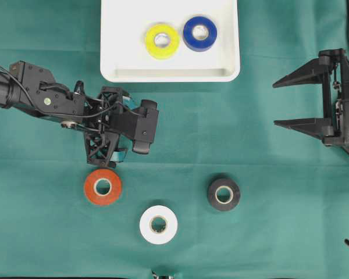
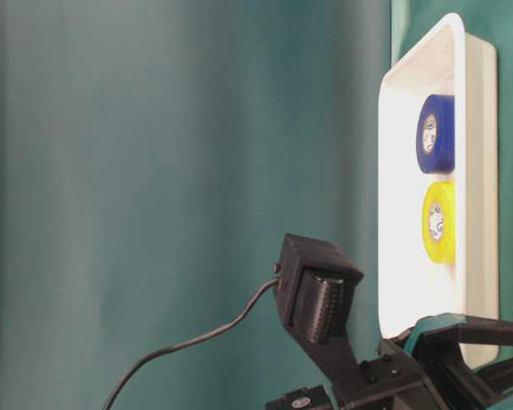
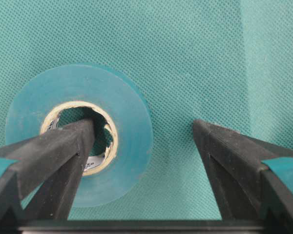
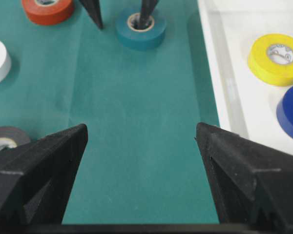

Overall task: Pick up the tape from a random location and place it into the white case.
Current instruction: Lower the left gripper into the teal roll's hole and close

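Observation:
A teal tape roll (image 3: 129,141) lies flat on the green cloth, and my left gripper (image 3: 144,124) stands open over it. One finger (image 3: 68,146) reaches down into the roll's cardboard core; the other (image 3: 224,156) is outside the roll, on bare cloth. The right wrist view shows the same roll (image 4: 155,34) with a finger in its hole. In the overhead view the left gripper (image 1: 113,131) hides the roll. The white case (image 1: 168,74) holds a yellow roll (image 1: 149,42) and a blue roll (image 1: 187,34). My right gripper (image 1: 277,103) is open and empty at the right.
An orange roll (image 1: 91,189), a white roll (image 1: 145,225) and a black roll (image 1: 213,195) lie on the cloth nearer the front edge. The case (image 2: 479,171) sits at the back middle, its near rim a short way beyond the left gripper.

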Controlling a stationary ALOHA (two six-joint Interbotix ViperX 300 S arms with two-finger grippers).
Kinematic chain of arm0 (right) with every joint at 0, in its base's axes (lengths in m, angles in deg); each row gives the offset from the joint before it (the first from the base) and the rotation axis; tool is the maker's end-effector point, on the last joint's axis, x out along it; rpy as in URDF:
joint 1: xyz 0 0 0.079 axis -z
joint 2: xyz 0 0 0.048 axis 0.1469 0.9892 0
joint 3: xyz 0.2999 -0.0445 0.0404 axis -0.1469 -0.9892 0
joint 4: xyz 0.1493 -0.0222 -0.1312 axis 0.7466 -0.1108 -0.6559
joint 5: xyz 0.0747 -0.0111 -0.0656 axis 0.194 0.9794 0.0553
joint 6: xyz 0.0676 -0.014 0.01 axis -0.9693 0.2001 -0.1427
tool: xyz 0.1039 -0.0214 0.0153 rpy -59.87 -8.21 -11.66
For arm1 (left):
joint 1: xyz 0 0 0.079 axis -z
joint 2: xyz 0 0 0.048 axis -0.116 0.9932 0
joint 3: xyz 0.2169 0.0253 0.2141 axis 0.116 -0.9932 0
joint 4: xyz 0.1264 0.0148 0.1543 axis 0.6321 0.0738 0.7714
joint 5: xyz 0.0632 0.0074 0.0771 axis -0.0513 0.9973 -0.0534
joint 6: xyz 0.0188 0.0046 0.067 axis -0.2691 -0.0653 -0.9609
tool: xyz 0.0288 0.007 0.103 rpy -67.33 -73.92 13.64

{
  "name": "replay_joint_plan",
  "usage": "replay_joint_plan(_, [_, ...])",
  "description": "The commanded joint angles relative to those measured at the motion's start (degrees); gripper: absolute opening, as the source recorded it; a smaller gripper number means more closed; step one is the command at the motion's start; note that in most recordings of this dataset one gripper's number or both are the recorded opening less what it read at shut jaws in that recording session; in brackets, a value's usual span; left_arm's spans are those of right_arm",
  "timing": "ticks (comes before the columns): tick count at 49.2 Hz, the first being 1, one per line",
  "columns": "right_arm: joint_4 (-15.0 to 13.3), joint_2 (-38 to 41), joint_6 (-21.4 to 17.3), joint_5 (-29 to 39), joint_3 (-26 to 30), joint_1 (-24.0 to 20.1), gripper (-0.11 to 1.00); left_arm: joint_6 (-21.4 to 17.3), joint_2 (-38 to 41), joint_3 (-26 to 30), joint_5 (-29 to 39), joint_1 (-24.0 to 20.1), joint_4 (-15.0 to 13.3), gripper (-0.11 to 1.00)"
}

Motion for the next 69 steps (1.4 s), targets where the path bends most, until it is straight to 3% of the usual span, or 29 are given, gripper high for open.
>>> replay_joint_plan(1, [-0.1,0.4,0.1,-0.4,0.5,0.1,0.87,0.1,-0.6,0.2,-0.1,-0.3,0.2,0.96])
replay_joint_plan(15, [0.0,0.4,0.0,-0.4,0.5,0.1,0.87,1.1,-0.7,0.3,0.2,-0.7,-0.2,0.91])
replay_joint_plan(18, [0.0,0.5,0.0,-0.4,0.5,0.1,0.87,1.1,-0.9,0.4,0.4,-0.7,-0.1,0.81])
replay_joint_plan(27, [-0.1,0.9,0.0,-0.4,0.5,0.1,0.87,0.4,-1.5,0.4,2.7,-0.8,0.0,0.33])
replay_joint_plan(30, [-0.1,0.9,0.0,-0.4,0.5,0.0,0.87,0.4,-1.7,0.4,2.7,-0.8,0.0,0.22])
replay_joint_plan(69, [-0.1,1.0,-0.2,-0.3,0.5,0.1,0.87,0.4,-1.9,0.6,3.3,-0.9,0.0,0.23])
